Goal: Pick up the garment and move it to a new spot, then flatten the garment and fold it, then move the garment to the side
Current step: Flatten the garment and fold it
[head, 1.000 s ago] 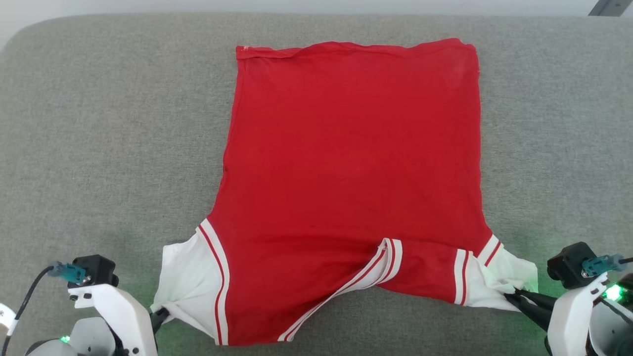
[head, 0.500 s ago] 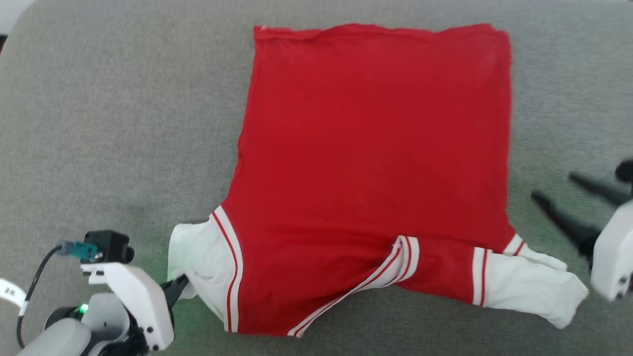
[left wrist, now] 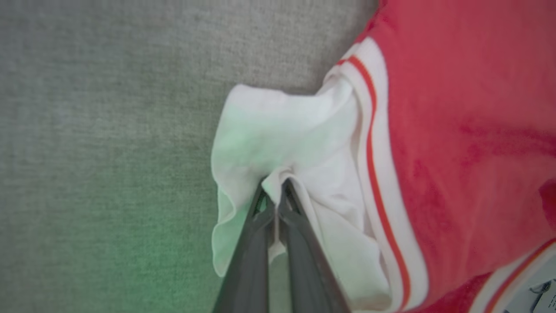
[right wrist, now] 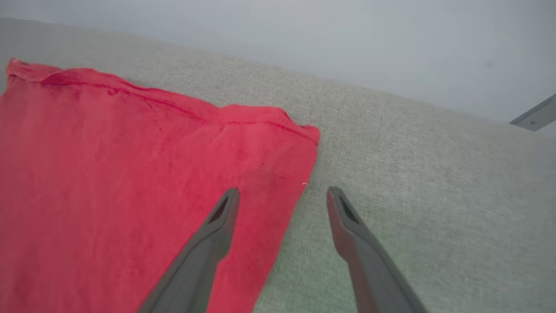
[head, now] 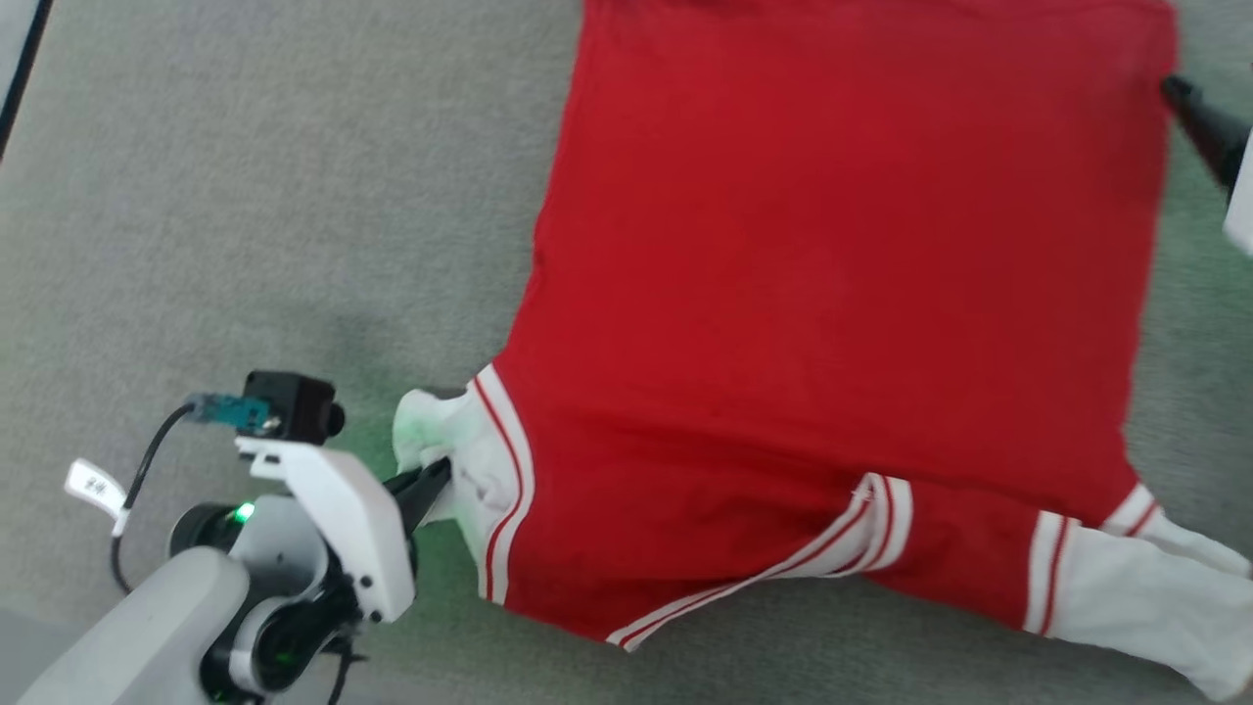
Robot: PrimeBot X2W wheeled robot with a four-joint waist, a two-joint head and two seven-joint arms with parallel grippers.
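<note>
Anchoring the red jersey [head: 832,294] for flattening, left gripper [left wrist: 273,187] clamps its near-left white sleeve [left wrist: 282,130]; right gripper [right wrist: 283,193], spread apart, hovers by the far-right hem corner [right wrist: 304,134].

Matt cloth garment [head: 832,245], coarse woven covering [head: 245,196]

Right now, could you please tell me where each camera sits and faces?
Head view: on the head, facing down at the large red jersey shirt with white short sleeves on grey fabric; left end effector lower left.
Left wrist view: along its shut end effector pinching a sleeve.
Right wrist view: along the open right end effector, toward the hem corner.
All share the shirt.
</note>
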